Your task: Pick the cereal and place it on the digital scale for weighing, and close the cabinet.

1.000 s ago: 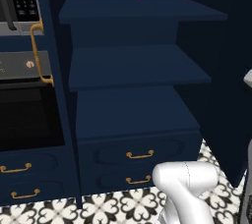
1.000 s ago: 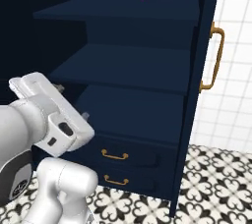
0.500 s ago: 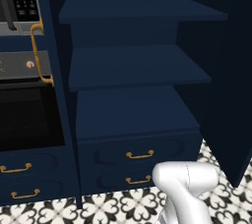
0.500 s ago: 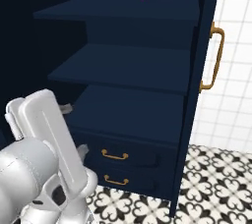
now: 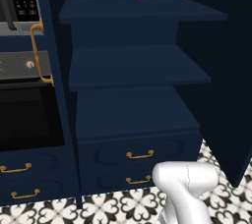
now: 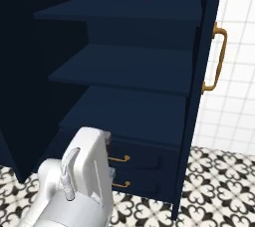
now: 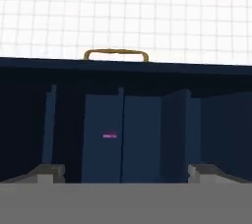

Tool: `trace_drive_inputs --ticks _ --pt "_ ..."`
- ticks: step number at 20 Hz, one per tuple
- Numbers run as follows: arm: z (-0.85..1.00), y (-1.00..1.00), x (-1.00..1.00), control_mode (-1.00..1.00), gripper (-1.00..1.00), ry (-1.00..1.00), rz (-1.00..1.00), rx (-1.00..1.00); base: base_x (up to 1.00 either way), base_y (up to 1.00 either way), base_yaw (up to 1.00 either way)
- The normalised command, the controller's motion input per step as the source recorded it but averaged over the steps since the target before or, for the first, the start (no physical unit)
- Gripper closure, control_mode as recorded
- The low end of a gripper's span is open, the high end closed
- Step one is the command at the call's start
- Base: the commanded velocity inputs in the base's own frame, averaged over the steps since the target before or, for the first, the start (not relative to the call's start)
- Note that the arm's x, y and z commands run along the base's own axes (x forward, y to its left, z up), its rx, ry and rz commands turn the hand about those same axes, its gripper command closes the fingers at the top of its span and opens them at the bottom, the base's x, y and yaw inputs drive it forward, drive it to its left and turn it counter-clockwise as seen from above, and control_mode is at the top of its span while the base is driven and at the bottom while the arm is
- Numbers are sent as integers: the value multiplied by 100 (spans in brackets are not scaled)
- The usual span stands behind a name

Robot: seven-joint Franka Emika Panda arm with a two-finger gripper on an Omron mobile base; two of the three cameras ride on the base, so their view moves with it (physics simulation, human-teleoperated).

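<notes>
Claw [image 7: 126,174] wide open, empty, facing cabinet [image 7: 138,134].

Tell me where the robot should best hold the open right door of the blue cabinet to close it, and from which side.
Probably the brass handle, at its middle. It is a vertical bar standing off the outer face of the right door, which faces the tiled wall, so come from that side, open fingers level, one on each side of it.
</notes>
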Motion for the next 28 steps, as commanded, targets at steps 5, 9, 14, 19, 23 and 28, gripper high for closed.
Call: trace_drive_inputs --ticks 5,9,14,19,23,28 --pt "-38 -41 25 -100 -100 -8 0 33 0 0 0" --pt "-73 -33 99 -100 -100 -2 3 27 0 0 0" --pt "-37 -65 93 -100 -100 0 8 21 0 0 0" --pt "-40 -55 87 -100 -100 5 8 8 0 0 0" --pt "-61 -80 51 -100 -100 0 12 7 0 0 0" --pt "-48 -81 36 -100 -100 -3 20 11 0 0 0"
